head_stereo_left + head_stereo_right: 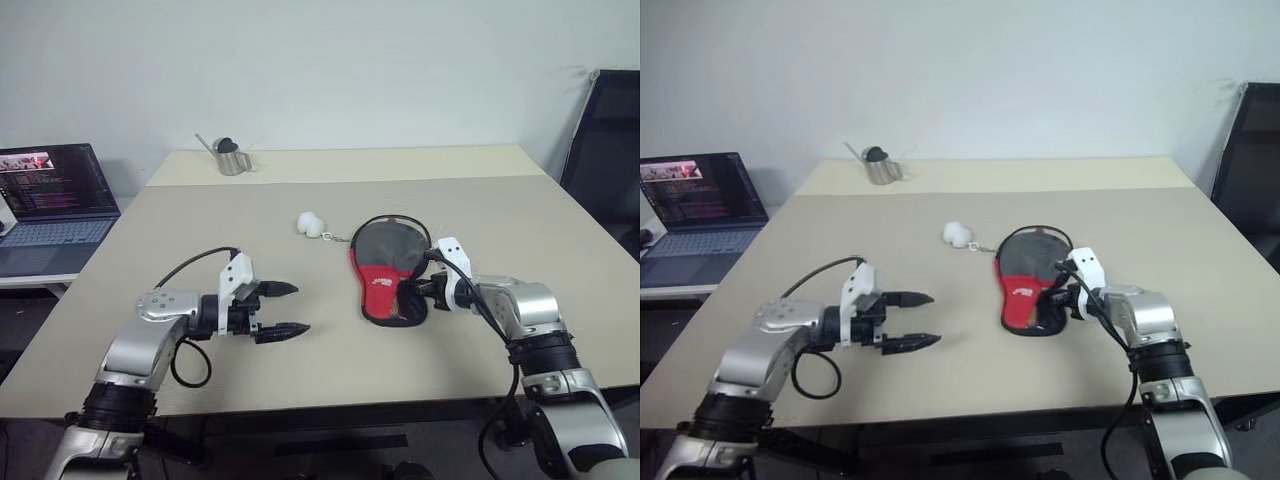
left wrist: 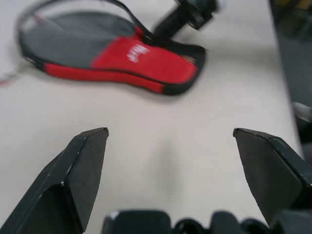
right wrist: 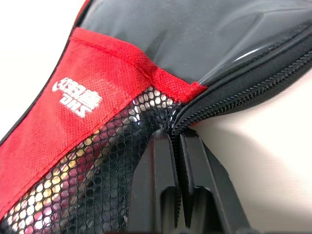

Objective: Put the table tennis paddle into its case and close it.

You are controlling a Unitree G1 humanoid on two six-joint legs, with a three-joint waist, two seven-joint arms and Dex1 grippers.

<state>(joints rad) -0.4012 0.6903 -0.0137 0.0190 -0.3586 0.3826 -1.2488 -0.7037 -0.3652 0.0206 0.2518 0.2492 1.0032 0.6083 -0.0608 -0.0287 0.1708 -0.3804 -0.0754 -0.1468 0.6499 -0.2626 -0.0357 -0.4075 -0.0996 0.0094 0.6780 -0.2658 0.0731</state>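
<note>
Red fabric with white lettering fills much of my right wrist feed: I read "DHS" under a line of white characters I can't make out, printed on the lower part of the case (image 3: 73, 126). Black mesh sits just beside that print. My right gripper (image 3: 176, 141) has its two fingers pressed together right at the zip edge of the case, where the zipper track meets the mesh; I take it as pinched on that edge.

From the head view, the case (image 1: 388, 268) lies flat on the beige table (image 1: 500, 220), handle end toward me, a white fluffy ball (image 1: 312, 224) trailing off its left side on a small chain. I can't see the paddle itself.

My left gripper (image 1: 282, 309) hovers spread wide, holding nothing, well apart from the case.

A metal cup (image 1: 232, 158) stands at the far edge; a laptop (image 1: 55, 205) sits off to my left.
</note>
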